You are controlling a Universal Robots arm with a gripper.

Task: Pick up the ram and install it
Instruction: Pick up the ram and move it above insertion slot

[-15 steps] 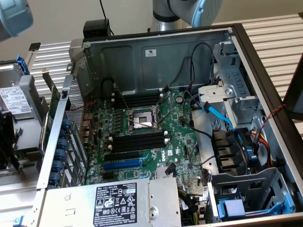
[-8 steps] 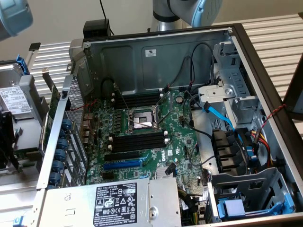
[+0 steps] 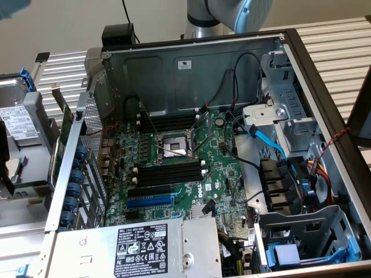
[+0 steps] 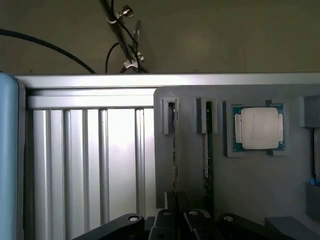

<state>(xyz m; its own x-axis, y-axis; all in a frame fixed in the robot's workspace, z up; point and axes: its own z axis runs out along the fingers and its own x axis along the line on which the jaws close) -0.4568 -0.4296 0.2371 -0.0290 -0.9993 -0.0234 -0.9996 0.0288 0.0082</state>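
Ram (image 4: 208,150) edge-on, mostly hidden in tray (image 4: 260,185).

1 ram (image 4: 206,150), long thin dark green stick, seen from its thin edge, pale strip along it, standing on its long edge in a narrow slot of a gray holder (image 4: 250,190), just beside a square silver chip (image 4: 257,127)
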